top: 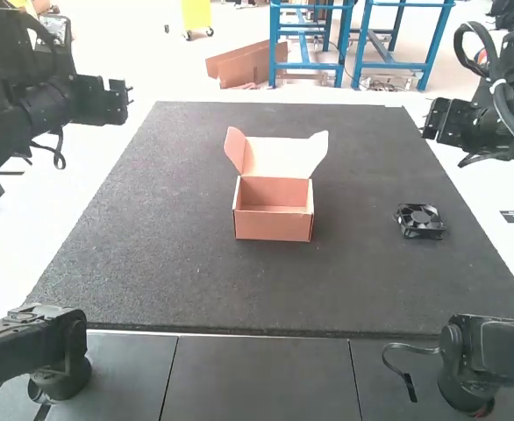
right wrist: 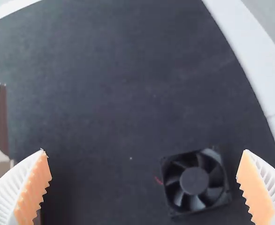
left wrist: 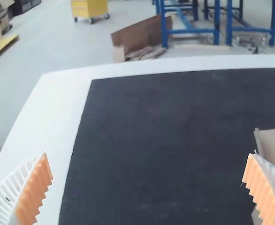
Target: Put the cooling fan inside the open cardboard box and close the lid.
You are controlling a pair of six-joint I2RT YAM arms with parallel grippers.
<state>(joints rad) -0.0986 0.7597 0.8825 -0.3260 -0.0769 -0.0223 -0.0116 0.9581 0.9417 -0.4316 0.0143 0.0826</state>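
Right gripper (right wrist: pixel 143 157) hangs above the mat with its white ribbed fingers (right wrist: pixel 28 190) spread wide and nothing between them. From where it looks down, the cooling fan (right wrist: pixel 196 183) lies flat below the gap between the orange pads, closer to one pad than the other and touching neither. Seen from above, the fan (top: pixel 419 220) sits on the right part of the mat, blades facing up, well apart from the cardboard box (top: pixel 273 209).

That box stands near the middle of the mat, open, its lid (top: pixel 283 155) raised upright at the back with a small flap sticking up at each end. What shows of the inside looks bare.

Over on the left, the left gripper (left wrist: pixel 147 187) is also spread wide and holding nothing, raised over the mat's left side; an edge of the box's cardboard (left wrist: pixel 272 143) shows just beside one of its fingers.

Everything rests on a dark, rough mat (top: pixel 152 246) laid over a white table (top: pixel 86 175), and a small dark tag (top: pixel 512 216) lies on the white strip to the right of the fan.
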